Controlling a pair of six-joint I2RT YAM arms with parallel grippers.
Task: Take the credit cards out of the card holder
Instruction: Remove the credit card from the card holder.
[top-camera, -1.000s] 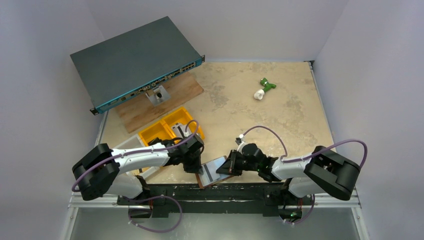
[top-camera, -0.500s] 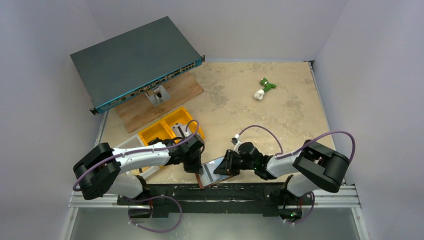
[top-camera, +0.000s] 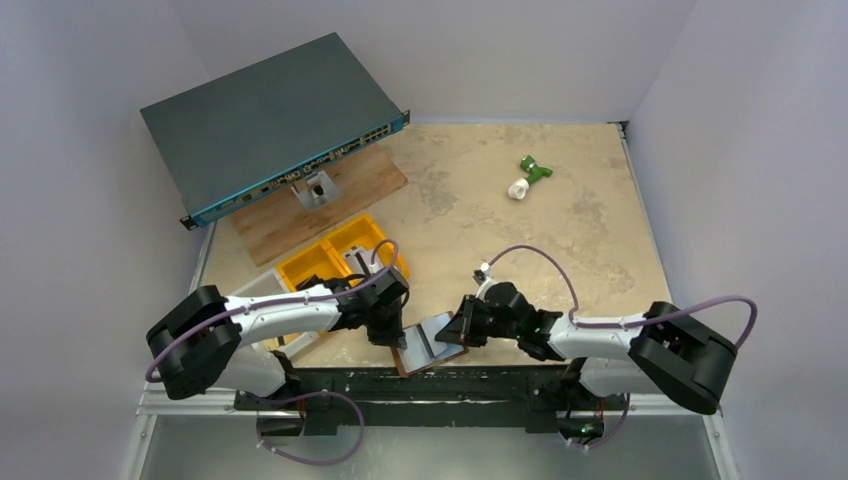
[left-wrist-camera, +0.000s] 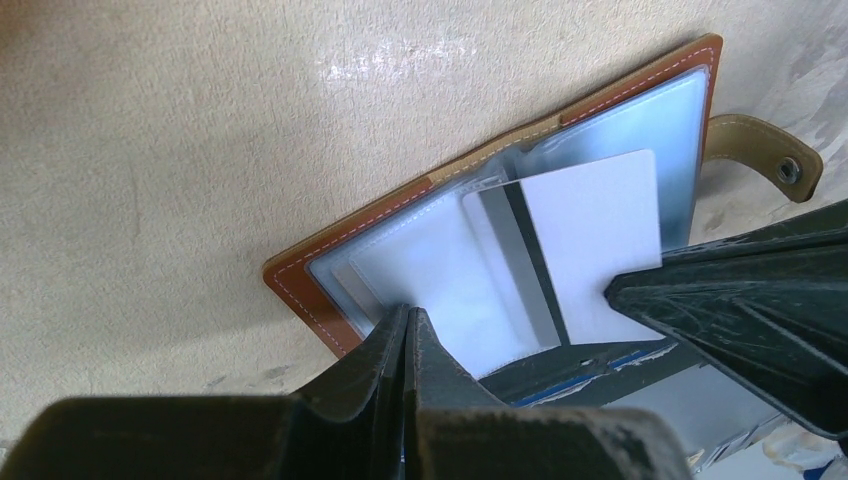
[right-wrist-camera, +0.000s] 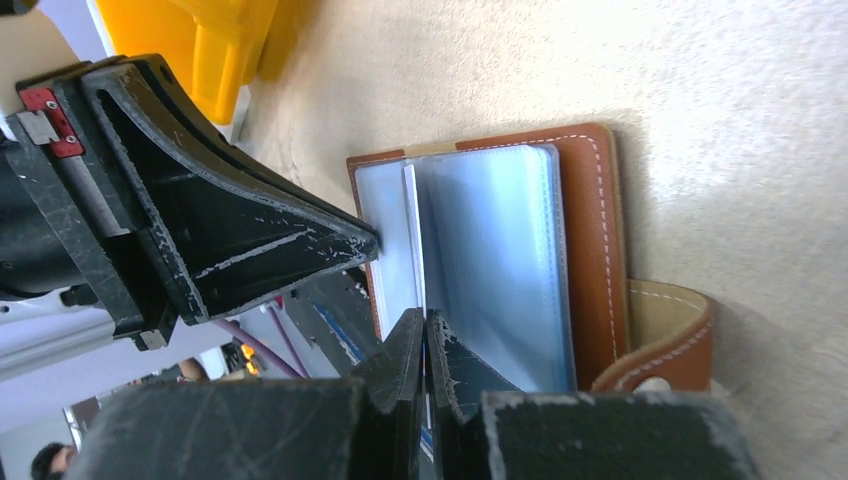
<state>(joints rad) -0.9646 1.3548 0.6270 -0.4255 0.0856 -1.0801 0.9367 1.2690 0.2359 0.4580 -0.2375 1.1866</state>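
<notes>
In the left wrist view, the near corner of the card holder (left-wrist-camera: 420, 230) lies hidden behind the left hand (left-wrist-camera: 408, 320).

Leather of card holder (left-wrist-camera: 300, 285): orange-brown w/ pale stitching; its snap tab (left-wrist-camera: 765, 160) tan; sleeves inside clear grey-blue. The credit cards (left-wrist-camera: 590, 240) in it: pale grey-blue, one w/ dark stripe. Under it, table (top-camera: 520, 240) mottled beige. Beyond it, bin (top-camera: 305, 262) yellow.

Soft, even light filled the overhead view, with faint shadows on the surface (top-camera: 520, 230). In both wrist views the near fingers (left-wrist-camera: 368, 392) were blurred, and glare whitened the inside of the wallet (right-wrist-camera: 590, 250).
</notes>
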